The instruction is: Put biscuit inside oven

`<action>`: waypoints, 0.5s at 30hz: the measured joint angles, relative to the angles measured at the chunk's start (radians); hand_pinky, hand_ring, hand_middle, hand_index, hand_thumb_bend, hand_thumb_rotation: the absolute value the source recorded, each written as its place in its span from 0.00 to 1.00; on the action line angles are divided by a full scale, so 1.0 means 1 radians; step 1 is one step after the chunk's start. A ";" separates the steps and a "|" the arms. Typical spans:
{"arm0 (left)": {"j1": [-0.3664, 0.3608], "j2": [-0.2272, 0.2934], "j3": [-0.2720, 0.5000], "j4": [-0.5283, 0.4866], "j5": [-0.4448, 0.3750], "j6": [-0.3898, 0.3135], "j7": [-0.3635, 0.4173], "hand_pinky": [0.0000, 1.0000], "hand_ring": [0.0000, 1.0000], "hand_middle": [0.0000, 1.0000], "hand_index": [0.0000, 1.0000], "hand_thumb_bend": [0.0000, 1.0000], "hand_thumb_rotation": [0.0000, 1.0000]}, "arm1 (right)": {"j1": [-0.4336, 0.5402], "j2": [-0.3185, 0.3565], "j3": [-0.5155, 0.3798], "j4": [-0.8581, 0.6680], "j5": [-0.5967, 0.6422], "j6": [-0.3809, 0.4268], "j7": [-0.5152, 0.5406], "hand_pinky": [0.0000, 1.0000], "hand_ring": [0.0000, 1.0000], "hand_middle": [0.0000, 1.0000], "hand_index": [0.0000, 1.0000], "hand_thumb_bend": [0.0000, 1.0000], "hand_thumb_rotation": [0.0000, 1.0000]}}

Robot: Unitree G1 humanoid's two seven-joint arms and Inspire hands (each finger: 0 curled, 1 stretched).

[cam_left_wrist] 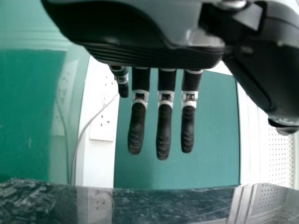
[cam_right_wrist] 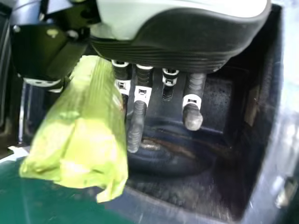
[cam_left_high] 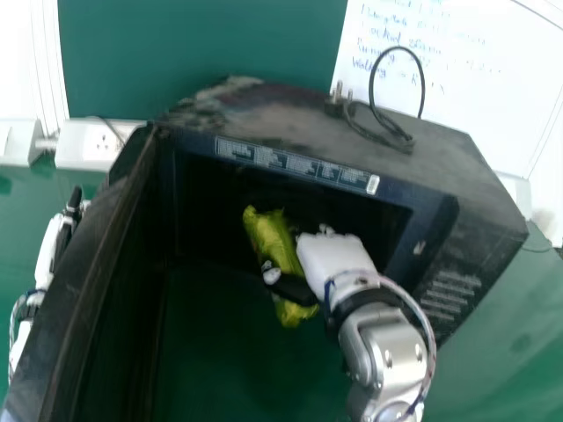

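Observation:
The right hand (cam_left_high: 339, 262) is at the mouth of the black oven (cam_left_high: 418, 186), holding a yellow-green biscuit packet (cam_left_high: 271, 237) between its thumb and fingers. In the right wrist view the packet (cam_right_wrist: 84, 135) lies between the thumb and the fingers of the right hand (cam_right_wrist: 137, 119), and the dark oven cavity (cam_right_wrist: 187, 186) stands behind them. The oven door (cam_left_high: 88, 290) stands open on the left. Beyond that door is the left hand (cam_left_high: 51, 246), empty; the left wrist view shows the left hand (cam_left_wrist: 164, 126) with straight fingers.
A black power cable (cam_left_high: 378, 119) lies coiled on the oven's top. White socket strips (cam_left_high: 92, 145) run along the back, with a whiteboard (cam_left_high: 475, 79) behind the oven. The green tabletop (cam_left_high: 493, 352) extends at the right.

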 measured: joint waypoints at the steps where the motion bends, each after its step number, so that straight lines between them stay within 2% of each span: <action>1: 0.000 0.000 0.000 0.000 0.000 0.000 0.000 0.28 0.33 0.43 0.49 0.51 0.05 | -0.005 -0.009 0.004 0.017 0.008 0.000 -0.021 0.09 0.15 0.47 0.68 0.57 0.00; 9: 0.000 -0.003 0.000 0.000 0.000 0.000 0.001 0.28 0.33 0.43 0.49 0.51 0.05 | -0.044 -0.043 0.041 0.120 0.033 0.013 -0.157 0.07 0.14 0.47 0.70 0.57 0.00; 15: 0.001 -0.003 0.000 0.000 -0.001 0.000 -0.001 0.28 0.33 0.43 0.49 0.51 0.05 | -0.080 -0.049 0.067 0.223 0.062 0.036 -0.237 0.10 0.16 0.47 0.68 0.57 0.00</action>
